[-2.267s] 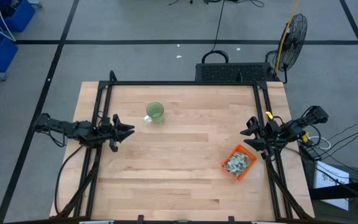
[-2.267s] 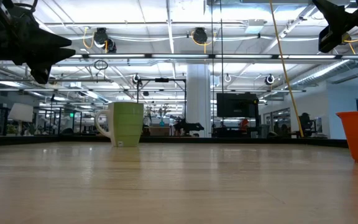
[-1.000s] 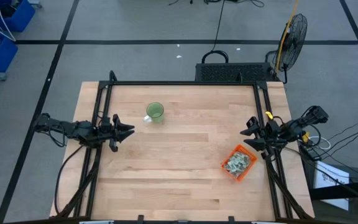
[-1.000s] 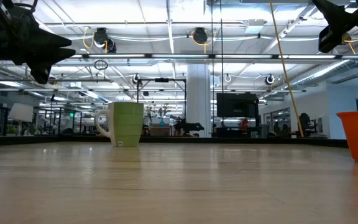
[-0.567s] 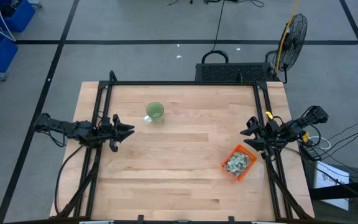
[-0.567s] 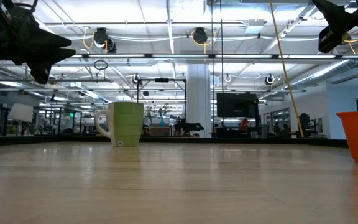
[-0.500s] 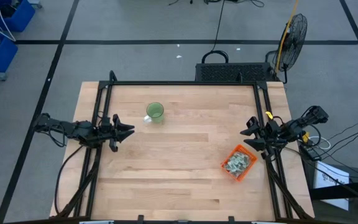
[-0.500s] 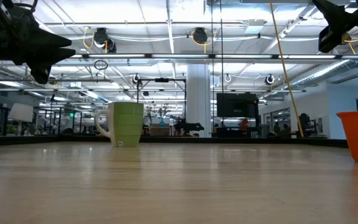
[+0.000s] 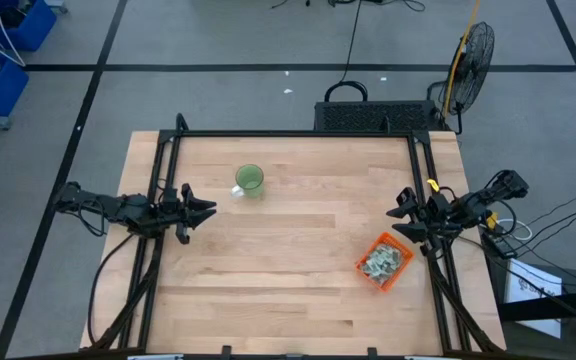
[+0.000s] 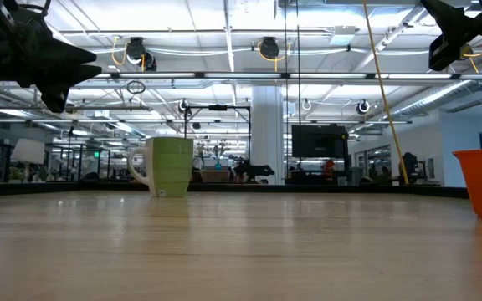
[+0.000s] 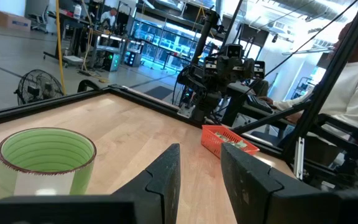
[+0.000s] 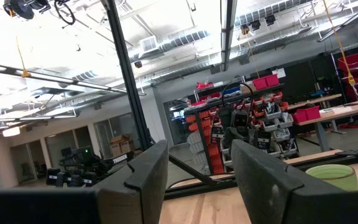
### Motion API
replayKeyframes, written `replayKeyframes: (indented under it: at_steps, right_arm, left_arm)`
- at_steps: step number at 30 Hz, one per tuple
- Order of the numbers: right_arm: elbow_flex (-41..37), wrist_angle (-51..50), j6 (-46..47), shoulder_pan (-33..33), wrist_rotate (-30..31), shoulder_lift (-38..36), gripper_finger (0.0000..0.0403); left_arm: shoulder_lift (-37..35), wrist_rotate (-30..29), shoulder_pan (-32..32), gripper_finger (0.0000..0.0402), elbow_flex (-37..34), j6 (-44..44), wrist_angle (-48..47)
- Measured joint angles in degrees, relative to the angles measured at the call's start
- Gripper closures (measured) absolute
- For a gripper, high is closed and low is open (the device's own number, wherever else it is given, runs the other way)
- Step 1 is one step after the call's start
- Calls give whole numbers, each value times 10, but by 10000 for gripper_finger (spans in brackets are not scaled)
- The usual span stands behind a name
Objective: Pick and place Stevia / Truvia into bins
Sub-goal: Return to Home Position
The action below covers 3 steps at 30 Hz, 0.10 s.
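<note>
With all the Stevia packets (image 9: 383, 260) I can see lying in the orange bin (image 9: 373, 279) near the counter's (image 9: 288, 290) right edge | none loose, job looks done | left hand (image 9: 206, 208) at left edge, right hand (image 9: 398, 215) at right edge, both open, empty

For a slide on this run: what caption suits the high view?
Packets piled in the orange bin beside the right gripper; green cup by the left gripper; both open, at table edges.
</note>
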Motion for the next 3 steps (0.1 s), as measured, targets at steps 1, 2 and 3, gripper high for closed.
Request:
replayKeyframes:
  at_steps: [1,2,3]
  right_arm:
    - [0,0,0,0,0,0,232]
    - [0,0,0,0,0,0,232]
    - [0,0,0,0,0,0,232]
  left_arm:
    - [0,0,0,282,0,0,0]
    - [0,0,0,282,0,0,0]
    - [0,0,0,282,0,0,0]
